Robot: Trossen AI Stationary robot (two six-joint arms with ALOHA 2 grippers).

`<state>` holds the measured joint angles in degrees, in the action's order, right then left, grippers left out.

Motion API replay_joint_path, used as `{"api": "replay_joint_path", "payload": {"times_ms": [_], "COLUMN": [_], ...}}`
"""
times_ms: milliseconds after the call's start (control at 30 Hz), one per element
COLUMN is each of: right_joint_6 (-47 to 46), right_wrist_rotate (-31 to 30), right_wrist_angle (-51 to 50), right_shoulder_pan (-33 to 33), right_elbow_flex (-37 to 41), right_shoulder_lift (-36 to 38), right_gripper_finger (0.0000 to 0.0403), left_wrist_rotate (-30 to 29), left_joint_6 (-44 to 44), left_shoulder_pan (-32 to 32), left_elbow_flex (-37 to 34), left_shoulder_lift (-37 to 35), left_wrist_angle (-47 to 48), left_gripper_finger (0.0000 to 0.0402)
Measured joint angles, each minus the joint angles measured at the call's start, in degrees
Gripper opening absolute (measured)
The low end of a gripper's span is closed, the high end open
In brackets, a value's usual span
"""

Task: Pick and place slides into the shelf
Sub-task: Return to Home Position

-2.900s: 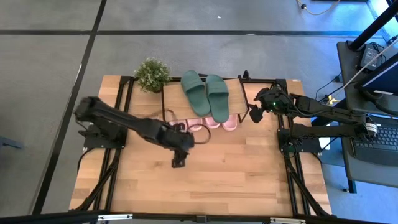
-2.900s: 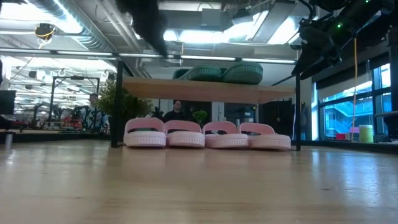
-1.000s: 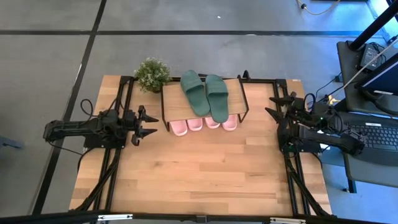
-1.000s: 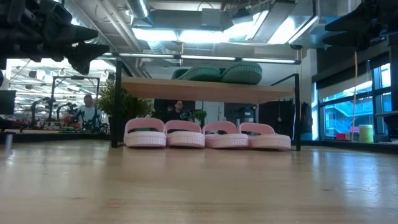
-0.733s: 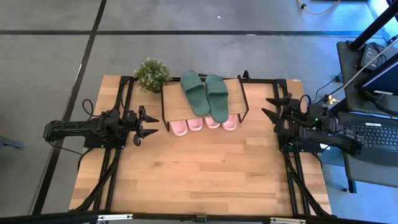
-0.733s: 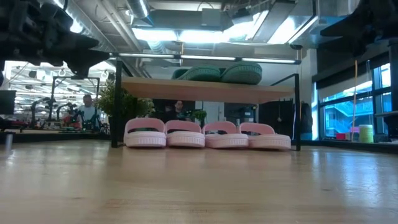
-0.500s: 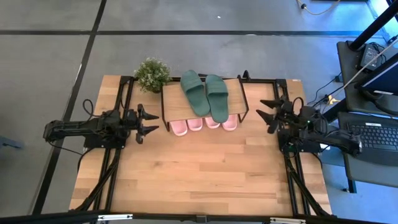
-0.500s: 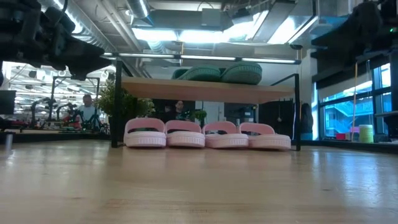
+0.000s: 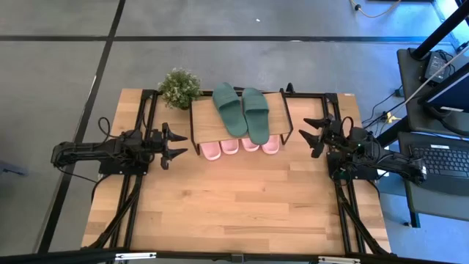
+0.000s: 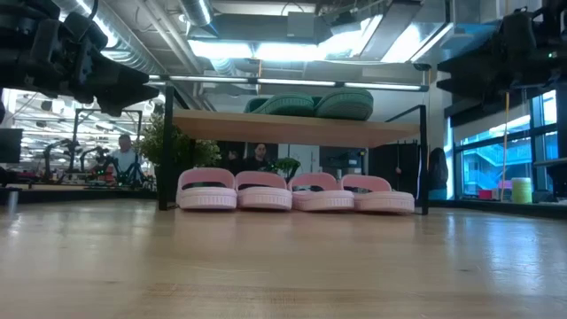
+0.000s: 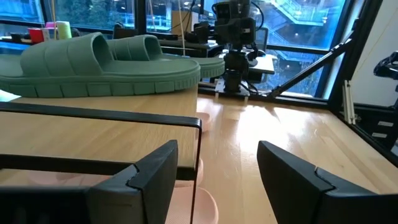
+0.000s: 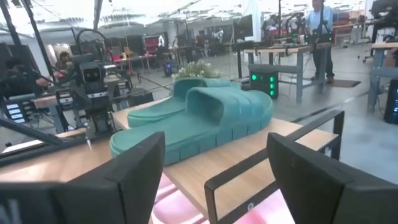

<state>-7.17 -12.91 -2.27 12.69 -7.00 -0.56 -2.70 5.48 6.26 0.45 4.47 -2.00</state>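
At either end of the shelf [image 9: 205, 122], left hand [image 9: 183, 144], back from the pink slides [image 9: 229, 147], and right hand [image 9: 309, 136], both spread.

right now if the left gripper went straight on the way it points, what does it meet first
Likely the near end of the shelf: the open left gripper points at it, and its wrist view shows the top board and black frame dead ahead. Height against the board is unclear.

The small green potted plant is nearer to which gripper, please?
Left. The left gripper is in front of the plant; the right gripper is across the wooden shelf.
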Motion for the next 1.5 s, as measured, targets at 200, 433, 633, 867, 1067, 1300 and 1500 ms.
{"api": "replay_joint_path", "payload": {"times_ms": [200,433,633,867,1067,1300,1500], "right_joint_6": [1.7,1.7,3.1,5.0,7.4,-0.3,-1.5], "right_wrist_rotate": [0.0,-0.9,-5.5,-7.7,-7.6,-6.4,-6.4], "right_wrist_angle": [6.9,8.6,8.2,7.2,8.3,5.5,5.6], "right_shoulder_pan": [0.0,0.0,0.0,0.0,0.0,0.0,0.0], "right_elbow_flex": [3.7,6.3,6.4,6.4,6.4,6.4,6.4], "right_shoulder_lift": [0.5,0.5,0.5,0.5,0.5,0.1,0.1], "right_gripper_finger": [0.0282,0.0282,0.0282,0.0282,0.0282,0.0282,0.0282], "left_wrist_rotate": [0.0,0.0,0.0,0.0,0.0,0.0,0.0], "left_joint_6": [0.0,0.0,0.1,0.1,0.1,0.1,0.1], "left_shoulder_pan": [0.0,0.0,0.0,0.0,0.0,0.0,0.0], "left_elbow_flex": [0.0,0.0,0.0,0.0,0.0,0.0,0.0], "left_shoulder_lift": [0.0,0.0,0.0,0.0,0.0,0.0,0.0], "left_wrist_angle": [-0.1,-0.2,-0.2,-0.1,-0.1,-0.1,-0.1], "left_gripper_finger": [0.0213,0.0213,0.0213,0.0213,0.0213,0.0213,0.0213]}}
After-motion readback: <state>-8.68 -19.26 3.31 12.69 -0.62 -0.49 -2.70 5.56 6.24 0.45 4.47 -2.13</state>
